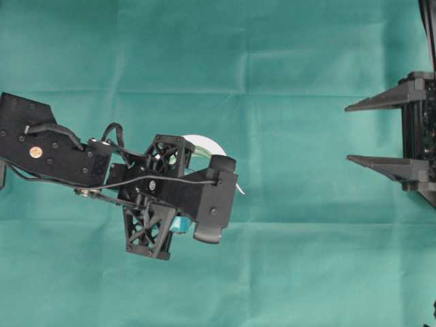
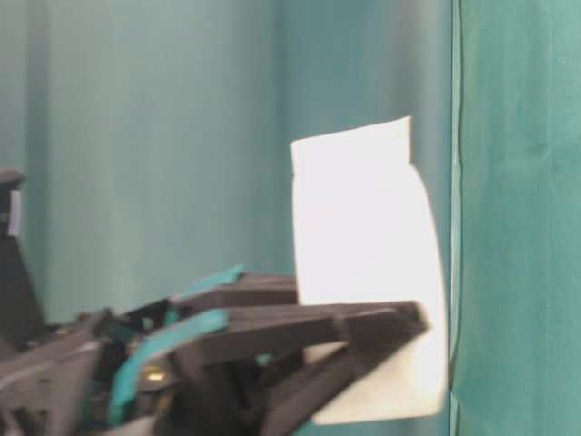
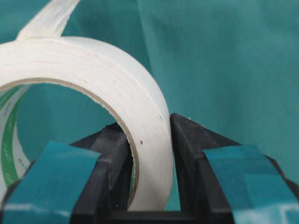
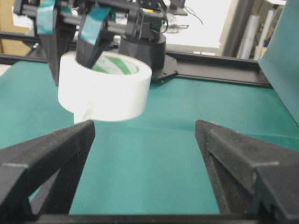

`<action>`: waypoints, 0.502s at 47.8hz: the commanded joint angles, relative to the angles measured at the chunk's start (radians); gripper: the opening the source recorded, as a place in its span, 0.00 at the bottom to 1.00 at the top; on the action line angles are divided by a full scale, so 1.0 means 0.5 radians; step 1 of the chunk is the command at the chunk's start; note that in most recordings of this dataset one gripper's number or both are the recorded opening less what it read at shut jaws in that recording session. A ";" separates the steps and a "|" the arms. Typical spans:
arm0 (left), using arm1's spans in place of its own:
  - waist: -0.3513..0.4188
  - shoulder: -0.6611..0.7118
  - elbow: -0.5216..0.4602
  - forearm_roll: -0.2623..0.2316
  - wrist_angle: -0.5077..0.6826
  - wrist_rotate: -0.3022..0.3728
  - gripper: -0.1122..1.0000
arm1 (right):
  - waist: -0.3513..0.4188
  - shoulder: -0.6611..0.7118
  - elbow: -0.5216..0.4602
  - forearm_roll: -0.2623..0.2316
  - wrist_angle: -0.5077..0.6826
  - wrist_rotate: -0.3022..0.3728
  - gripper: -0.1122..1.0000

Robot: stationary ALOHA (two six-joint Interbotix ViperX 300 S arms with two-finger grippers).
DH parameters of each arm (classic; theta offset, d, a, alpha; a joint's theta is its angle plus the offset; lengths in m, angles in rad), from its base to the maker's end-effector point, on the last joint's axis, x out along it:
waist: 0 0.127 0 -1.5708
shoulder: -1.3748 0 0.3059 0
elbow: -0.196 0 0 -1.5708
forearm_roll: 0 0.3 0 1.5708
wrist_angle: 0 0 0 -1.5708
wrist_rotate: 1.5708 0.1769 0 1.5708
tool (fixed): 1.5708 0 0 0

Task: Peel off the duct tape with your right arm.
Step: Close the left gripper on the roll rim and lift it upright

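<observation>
Pinching the duct tape [image 3: 140,140] wall, the left gripper [image 3: 149,154] holds it above the green cloth [image 1: 306,259]; right gripper [image 1: 371,133] spread wide, well apart.

I see even, soft overhead light; table-level view is blurred, the duct tape [image 2: 363,263] blown out white; bright window glare behind right-wrist view.

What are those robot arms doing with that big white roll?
The left tool is pinching the wall of the duct tape roll, one finger inside the ring and one outside, holding it up above the green cloth. The right tool waits wide open off to the side, not touching it. The tape's loose tab has not been peeled yet.
</observation>
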 commanded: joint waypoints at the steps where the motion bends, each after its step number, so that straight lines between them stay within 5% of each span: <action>1: 0.009 -0.067 -0.117 0.012 0.055 0.006 0.30 | 0.006 0.012 -0.021 0.000 -0.015 0.006 0.85; 24: 0.150 -0.043 -0.187 0.012 0.086 0.034 0.30 | 0.025 0.313 -0.138 -0.009 -0.031 0.120 0.85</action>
